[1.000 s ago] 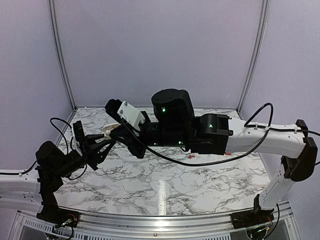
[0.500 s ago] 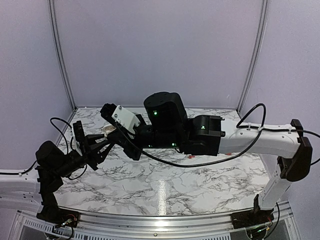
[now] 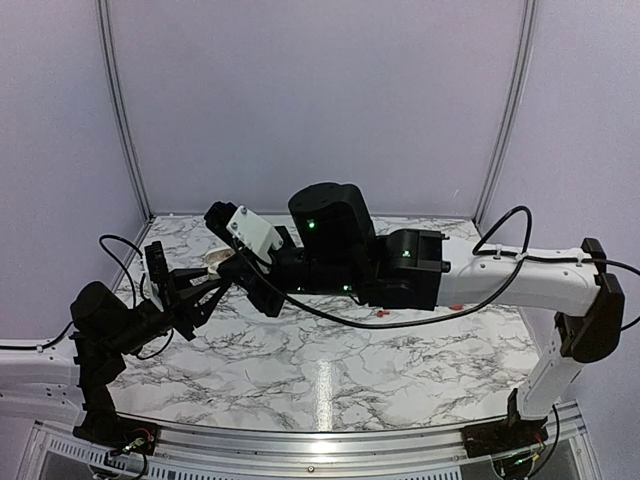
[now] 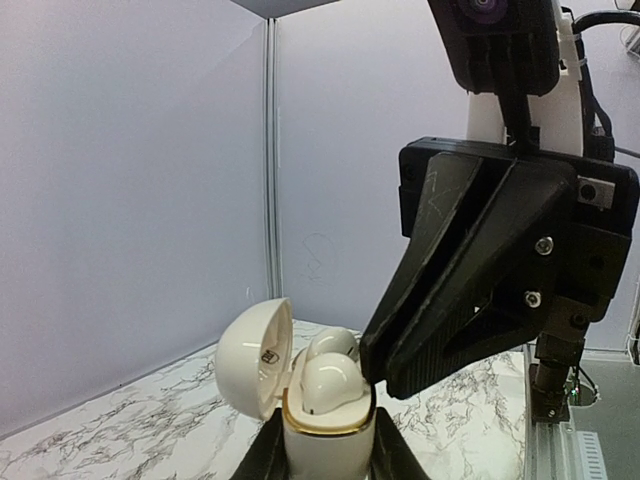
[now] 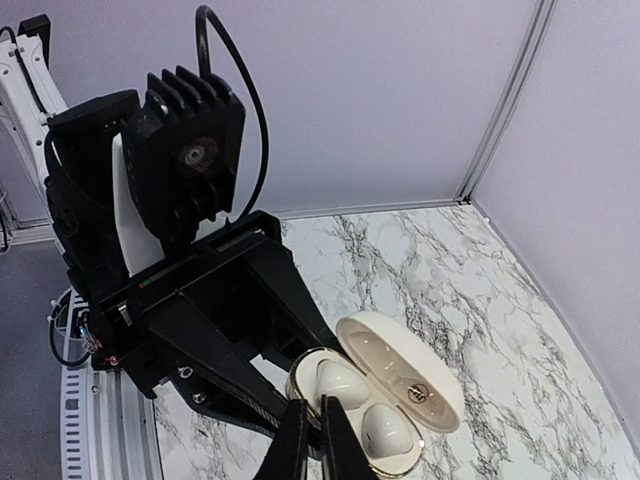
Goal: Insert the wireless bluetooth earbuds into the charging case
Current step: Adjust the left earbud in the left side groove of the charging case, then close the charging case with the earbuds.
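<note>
Tight quarters: the left arm (image 3: pixel 110 325) and right arm (image 3: pixel 520 280) meet above the counter (image 3: pixel 330 385) toward its far-left corner, with the left wall (image 3: pixel 60 150) close by. Marble shows wide toward the near and right edges. The right arm has swung leftward since a second ago and has barely stirred in the last half second. The left jaws pinch the charging case (image 4: pixel 325 435) by its sides, off the counter. In the left wrist view it stands upright, mouth up, lid (image 4: pixel 255 355) hinged back. Two white buds (image 4: pixel 325 385) sit inside, side by side. The right jaws are all but pressed together, tips at one bud. Small red things lie right of centre, under the right arm.
</note>
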`<state>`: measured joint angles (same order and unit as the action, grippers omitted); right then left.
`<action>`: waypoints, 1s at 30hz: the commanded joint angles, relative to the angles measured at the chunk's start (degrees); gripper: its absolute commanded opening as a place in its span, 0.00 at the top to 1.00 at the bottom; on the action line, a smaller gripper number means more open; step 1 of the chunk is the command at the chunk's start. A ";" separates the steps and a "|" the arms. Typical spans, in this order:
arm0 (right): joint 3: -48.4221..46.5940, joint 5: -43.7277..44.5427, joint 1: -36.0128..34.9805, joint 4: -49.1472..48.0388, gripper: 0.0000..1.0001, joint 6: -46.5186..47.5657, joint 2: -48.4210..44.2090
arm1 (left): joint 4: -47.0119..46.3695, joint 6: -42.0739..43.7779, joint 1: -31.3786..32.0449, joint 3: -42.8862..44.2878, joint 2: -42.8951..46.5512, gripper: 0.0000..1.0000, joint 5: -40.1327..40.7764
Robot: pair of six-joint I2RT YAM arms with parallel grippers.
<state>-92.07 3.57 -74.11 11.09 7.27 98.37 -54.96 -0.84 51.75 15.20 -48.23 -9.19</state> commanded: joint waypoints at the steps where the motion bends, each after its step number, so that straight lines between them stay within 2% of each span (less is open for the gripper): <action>1: -1.71 -1.16 0.39 -0.60 0.93 -0.08 -0.85 | -0.89 0.34 0.07 1.59 0.85 1.00 -0.62; 4: 0.24 -3.99 0.37 -2.55 0.91 0.67 -3.31 | -0.74 -0.18 0.03 1.58 0.87 1.00 -0.75; 7: 1.79 -7.76 0.45 -3.68 0.85 1.47 -5.74 | -0.76 -0.47 0.04 1.59 0.77 1.00 -2.16; 12: 3.24 -11.86 2.14 -2.83 0.54 1.65 -8.85 | -0.21 -0.65 0.07 1.71 1.24 1.00 -5.96; 14: 3.90 -13.58 3.15 -1.43 0.46 1.93 -9.76 | 0.38 -0.92 0.09 2.12 1.45 1.00 -8.40; 17: 4.80 -15.08 4.32 0.34 0.38 2.91 -10.57 | 1.35 -1.86 0.02 2.90 1.47 1.00 -11.62; 22: 5.17 -16.85 5.22 2.73 0.35 4.08 -10.85 | 2.51 -3.18 0.07 4.23 1.23 1.00 -15.51; 30: 4.63 -22.16 5.46 4.25 0.35 4.27 -8.54 | 2.84 -3.64 0.03 5.19 0.59 1.00 -17.28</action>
<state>-86.94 -14.72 -68.86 14.09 11.00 88.47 -51.92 -3.84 51.75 18.00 -47.66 -24.18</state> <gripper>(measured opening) 0.653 0.240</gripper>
